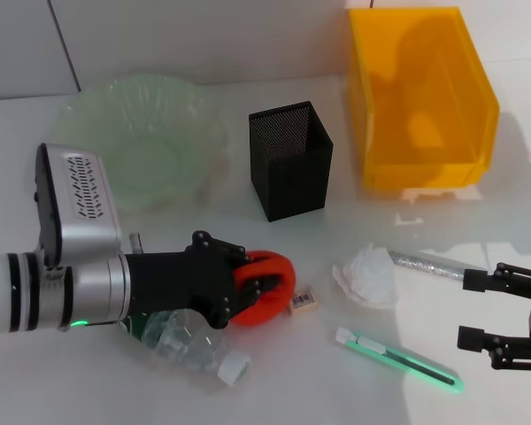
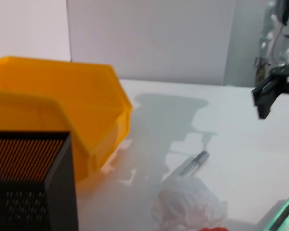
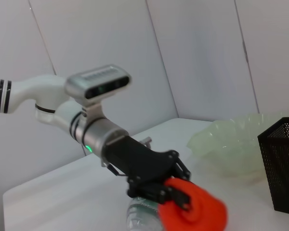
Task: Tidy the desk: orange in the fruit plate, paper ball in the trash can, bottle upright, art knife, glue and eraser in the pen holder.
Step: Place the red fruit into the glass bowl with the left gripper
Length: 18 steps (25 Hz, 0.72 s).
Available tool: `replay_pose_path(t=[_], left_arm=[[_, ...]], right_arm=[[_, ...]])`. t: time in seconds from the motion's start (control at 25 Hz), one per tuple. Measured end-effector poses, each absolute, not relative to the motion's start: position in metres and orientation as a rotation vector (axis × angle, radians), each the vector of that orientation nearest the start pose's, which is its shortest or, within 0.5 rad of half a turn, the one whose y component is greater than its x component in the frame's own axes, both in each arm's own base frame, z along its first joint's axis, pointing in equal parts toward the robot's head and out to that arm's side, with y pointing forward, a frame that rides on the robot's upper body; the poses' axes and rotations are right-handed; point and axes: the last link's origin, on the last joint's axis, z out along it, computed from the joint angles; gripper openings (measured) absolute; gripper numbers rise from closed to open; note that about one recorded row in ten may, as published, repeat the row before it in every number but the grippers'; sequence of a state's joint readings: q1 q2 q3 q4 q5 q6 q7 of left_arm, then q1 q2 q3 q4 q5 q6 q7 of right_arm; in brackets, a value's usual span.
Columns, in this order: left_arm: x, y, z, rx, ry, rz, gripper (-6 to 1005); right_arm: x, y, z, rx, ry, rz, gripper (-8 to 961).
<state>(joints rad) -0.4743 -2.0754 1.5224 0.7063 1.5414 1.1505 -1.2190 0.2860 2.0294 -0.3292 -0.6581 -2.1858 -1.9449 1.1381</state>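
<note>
My left gripper [image 1: 258, 288] is shut on the orange [image 1: 270, 285], low over the table's front left; the right wrist view shows the same grip on the orange [image 3: 197, 211]. The clear bottle [image 1: 195, 343] lies on its side just below that gripper. The small eraser [image 1: 303, 300] lies right of the orange. The white paper ball [image 1: 367, 274] and the silvery glue stick [image 1: 425, 264] lie at centre right. The green art knife [image 1: 398, 359] lies in front of them. My right gripper [image 1: 465, 310] is open and empty at the front right.
The black mesh pen holder [image 1: 290, 159] stands in the middle. The green glass fruit plate [image 1: 195, 106] is at the back left. The yellow bin [image 1: 420, 173] stands at the back right. The left wrist view shows the bin [image 2: 53, 110] and paper ball [image 2: 188, 204].
</note>
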Motion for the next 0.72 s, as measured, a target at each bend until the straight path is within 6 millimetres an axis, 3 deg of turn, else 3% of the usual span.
replay_pose_path(t=[0.12, 0.28, 0.36, 0.52, 0.72], left_arm=[[-0.211, 0.311, -0.074, -2.916, -0.146, -0.593, 217], [-0.202, 0.311, -0.026, -2.788, -0.04, -0.747, 168], [-0.202, 0.314, -0.019, -2.751, -0.041, -0.761, 144], [-0.205, 0.347, 0.015, -2.506, -0.108, -0.844, 96], [-0.202, 0.371, 0.012, -2.448, -0.133, -0.865, 62]], right_arm=[[0.335, 0.218, 0.049, -2.65, 0.633, 0.842, 825], [0.336, 0.217, 0.049, -2.649, 0.636, 0.841, 826], [0.336, 0.217, 0.049, -2.649, 0.635, 0.841, 826], [0.335, 0.218, 0.049, -2.651, 0.63, 0.842, 826], [0.333, 0.22, 0.048, -2.654, 0.621, 0.846, 826]])
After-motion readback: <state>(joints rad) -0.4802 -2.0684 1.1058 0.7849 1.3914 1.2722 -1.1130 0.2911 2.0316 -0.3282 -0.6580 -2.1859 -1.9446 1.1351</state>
